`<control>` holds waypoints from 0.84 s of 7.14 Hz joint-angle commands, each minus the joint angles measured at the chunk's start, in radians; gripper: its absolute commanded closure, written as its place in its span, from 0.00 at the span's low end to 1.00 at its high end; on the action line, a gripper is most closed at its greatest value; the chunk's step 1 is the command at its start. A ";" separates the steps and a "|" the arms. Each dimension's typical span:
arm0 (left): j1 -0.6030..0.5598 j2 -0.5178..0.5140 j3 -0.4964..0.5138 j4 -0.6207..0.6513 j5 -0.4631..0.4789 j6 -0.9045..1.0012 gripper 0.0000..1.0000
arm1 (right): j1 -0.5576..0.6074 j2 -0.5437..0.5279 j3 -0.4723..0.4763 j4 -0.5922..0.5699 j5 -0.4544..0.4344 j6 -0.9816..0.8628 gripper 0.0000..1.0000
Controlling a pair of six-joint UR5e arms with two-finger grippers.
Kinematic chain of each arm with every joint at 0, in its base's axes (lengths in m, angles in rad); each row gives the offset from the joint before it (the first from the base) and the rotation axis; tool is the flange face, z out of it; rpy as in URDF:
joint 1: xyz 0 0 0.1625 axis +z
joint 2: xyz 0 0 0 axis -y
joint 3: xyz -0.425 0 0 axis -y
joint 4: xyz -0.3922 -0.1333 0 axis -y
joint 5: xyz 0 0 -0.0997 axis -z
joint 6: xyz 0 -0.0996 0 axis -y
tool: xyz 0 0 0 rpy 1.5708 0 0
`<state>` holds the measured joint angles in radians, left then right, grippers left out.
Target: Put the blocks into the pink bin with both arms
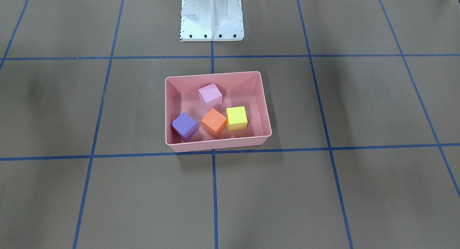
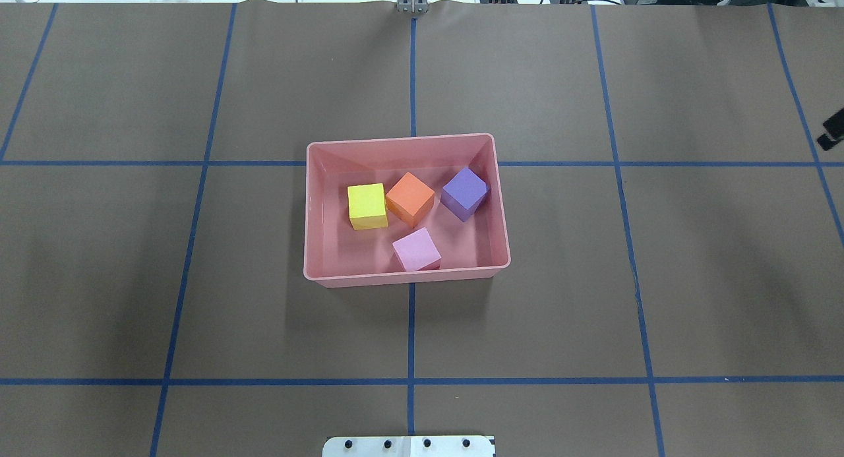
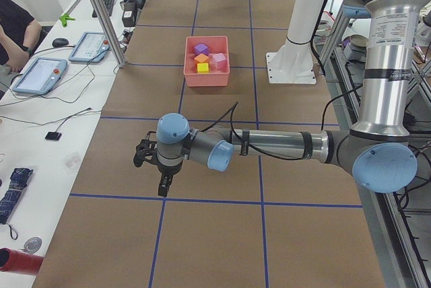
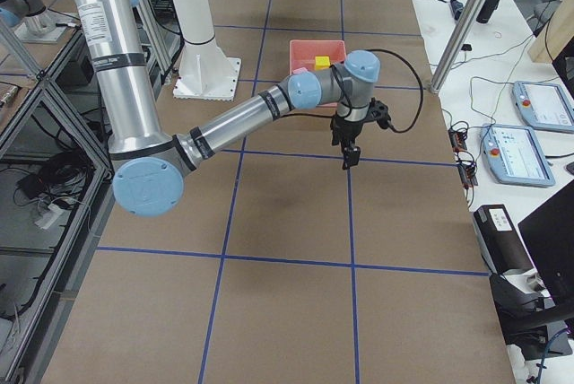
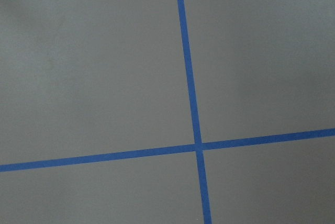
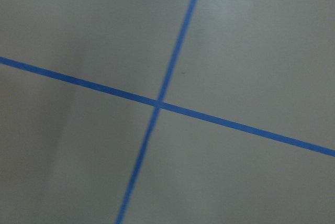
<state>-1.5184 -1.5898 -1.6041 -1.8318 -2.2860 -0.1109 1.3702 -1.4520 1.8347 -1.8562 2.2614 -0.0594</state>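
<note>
Overhead exterior view: the brown counter [image 2: 132, 279] carries blue tape lines [image 5: 191, 77] in a grid. The left arm [image 3: 283, 145] and right arm [image 4: 233, 119] each reach out low over the counter. The left gripper [image 3: 161, 184] and right gripper [image 4: 349, 155] point down above bare paper, and I cannot tell whether either is apart or together. The pink bin [image 2: 308, 213] sits between the grippers, well apart from both. All four blocks lie inside it. The yellow block [image 2: 367, 205] is nearest the left gripper's side and the purple block [image 2: 465, 192] nearest the right gripper's. The orange block [image 2: 410, 197] lies between them, just beside the yellow. The light pink block [image 2: 416, 248] lies alone by the wall nearest the white pedestal [image 1: 212, 19].
</note>
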 commanded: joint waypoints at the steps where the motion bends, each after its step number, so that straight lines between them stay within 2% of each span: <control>1: -0.040 0.001 -0.080 0.240 -0.003 0.238 0.00 | 0.128 -0.050 -0.116 0.046 0.023 -0.109 0.00; 2: -0.042 0.037 -0.073 0.249 -0.006 0.259 0.00 | 0.135 -0.051 -0.142 0.046 0.064 -0.106 0.00; 3: -0.042 0.081 -0.083 0.238 0.003 0.260 0.00 | 0.135 -0.035 -0.135 0.051 0.058 -0.105 0.00; 4: -0.037 0.080 -0.073 0.238 0.003 0.260 0.00 | 0.135 -0.025 -0.147 0.067 0.058 -0.120 0.00; 6: -0.039 0.082 -0.074 0.236 -0.003 0.258 0.00 | 0.167 -0.094 -0.188 0.097 0.070 -0.109 0.00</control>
<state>-1.5571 -1.5102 -1.6804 -1.5950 -2.2856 0.1475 1.5137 -1.5165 1.6722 -1.7720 2.3230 -0.1717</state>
